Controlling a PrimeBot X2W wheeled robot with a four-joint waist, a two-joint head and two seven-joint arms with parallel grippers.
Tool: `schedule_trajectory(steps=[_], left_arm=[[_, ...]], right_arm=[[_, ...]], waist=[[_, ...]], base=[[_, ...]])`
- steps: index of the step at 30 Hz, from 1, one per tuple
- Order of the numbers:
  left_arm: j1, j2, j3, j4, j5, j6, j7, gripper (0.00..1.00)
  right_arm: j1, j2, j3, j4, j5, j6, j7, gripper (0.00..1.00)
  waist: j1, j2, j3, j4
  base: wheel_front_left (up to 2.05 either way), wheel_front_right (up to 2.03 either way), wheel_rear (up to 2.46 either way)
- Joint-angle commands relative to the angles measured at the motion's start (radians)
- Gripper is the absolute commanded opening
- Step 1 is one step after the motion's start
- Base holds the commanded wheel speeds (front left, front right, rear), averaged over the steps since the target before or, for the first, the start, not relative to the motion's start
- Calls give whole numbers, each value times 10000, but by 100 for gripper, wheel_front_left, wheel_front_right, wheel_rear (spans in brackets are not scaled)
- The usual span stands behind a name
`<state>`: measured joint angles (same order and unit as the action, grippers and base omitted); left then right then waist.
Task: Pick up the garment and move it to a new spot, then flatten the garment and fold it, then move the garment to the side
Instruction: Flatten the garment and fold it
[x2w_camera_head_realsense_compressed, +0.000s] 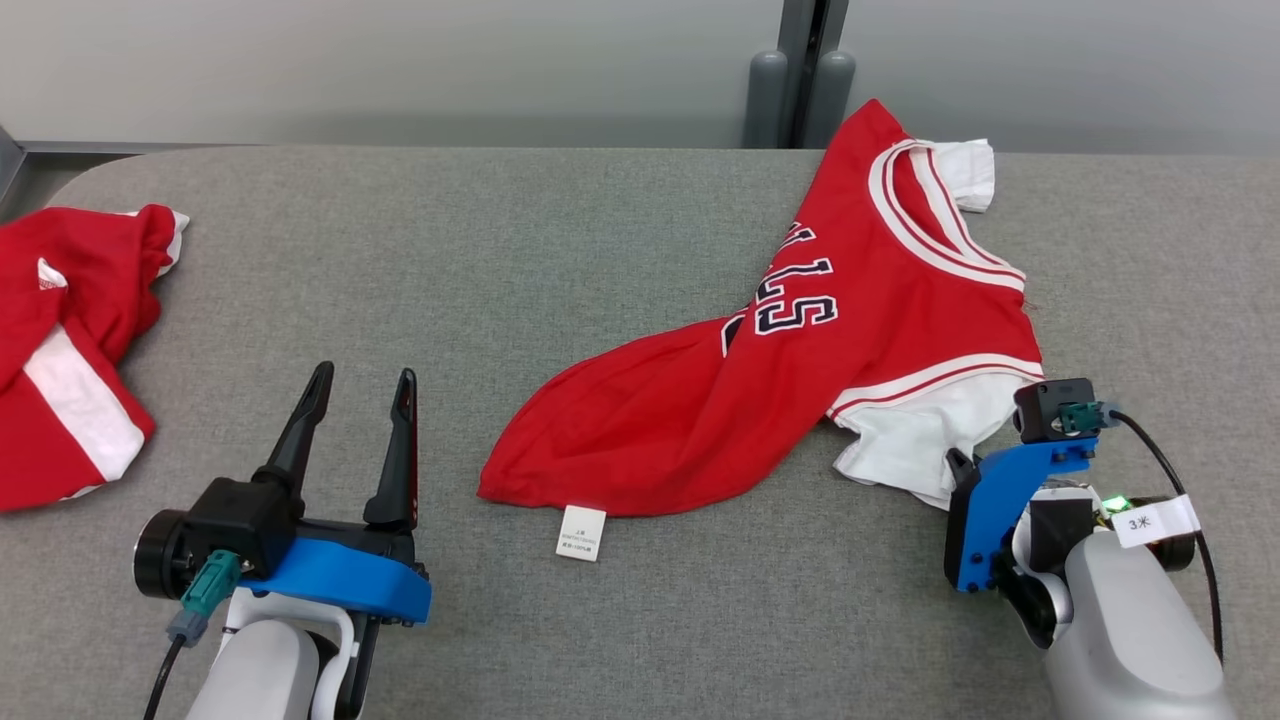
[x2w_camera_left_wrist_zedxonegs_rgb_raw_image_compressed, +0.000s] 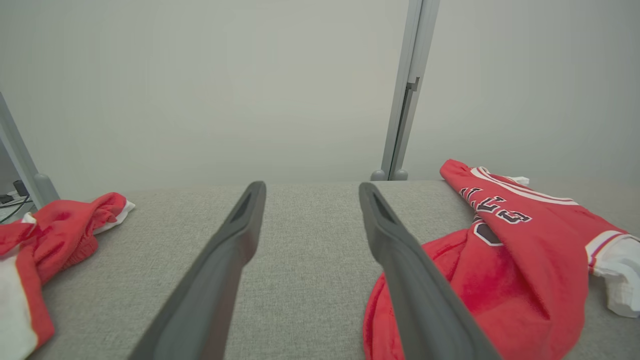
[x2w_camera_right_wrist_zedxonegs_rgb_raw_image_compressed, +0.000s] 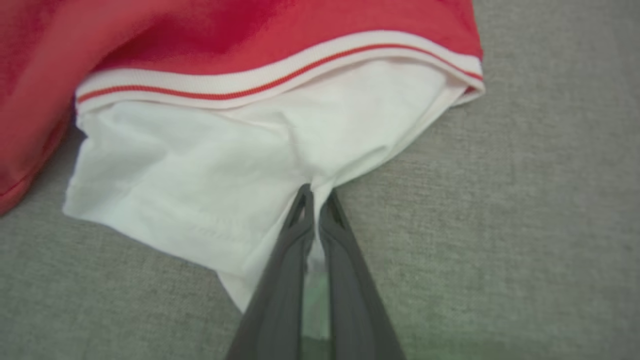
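Lab: grey felt table, bare wall.

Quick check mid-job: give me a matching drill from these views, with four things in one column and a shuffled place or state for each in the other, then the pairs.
Things
1. left gripper
2. right gripper
3. tag
4. second garment

Place or state
A. shut on the jersey's white sleeve
B. far left of the table
C. open, holding nothing
D. by the jersey's near edge

Pairs: 1-C, 2-A, 3-D, 4-B
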<state>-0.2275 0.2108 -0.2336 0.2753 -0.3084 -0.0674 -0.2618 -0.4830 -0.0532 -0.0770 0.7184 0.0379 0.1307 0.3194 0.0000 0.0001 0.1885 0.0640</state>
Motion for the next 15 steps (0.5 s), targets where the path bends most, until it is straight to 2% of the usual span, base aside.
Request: schedule_trajectory(steps=[1,5,11,12,13,15], left_arm=[[-93,38,54,3,-62,52,-45,100],[82,51,110,13,-78,111,-45,100],[205,61,173,-39,-131,163,-46,100],[227,71,188,-47,-144,169,-46,100],[254,75,193,-49,-155,179,-46,100],[321,57,198,-47,-151,205,-46,100]], right_arm=[[222,34,-8,222,-108,1,15,0],[408,-20,-485,-61,-647,-8,-322,0],[940,-268,-1185,-1317,-1631,-1,-725,0],[1029,-288,-1167,-1508,-1678,-1,-831,38],[1136,-296,-1197,-1712,-1649,-1,-953,100],[1314,-285,-1193,-2070,-1515,-1,-1183,100]], waist=[[0,-1,-22,-31],[0,-1,-170,-191],[0,-1,-373,-487],[0,-1,-403,-546],[0,-1,-431,-590],[0,-1,-500,-673]], base=[[0,0,0],[0,0,0],[0,0,0],[0,0,0],[0,0,0],[0,0,0]])
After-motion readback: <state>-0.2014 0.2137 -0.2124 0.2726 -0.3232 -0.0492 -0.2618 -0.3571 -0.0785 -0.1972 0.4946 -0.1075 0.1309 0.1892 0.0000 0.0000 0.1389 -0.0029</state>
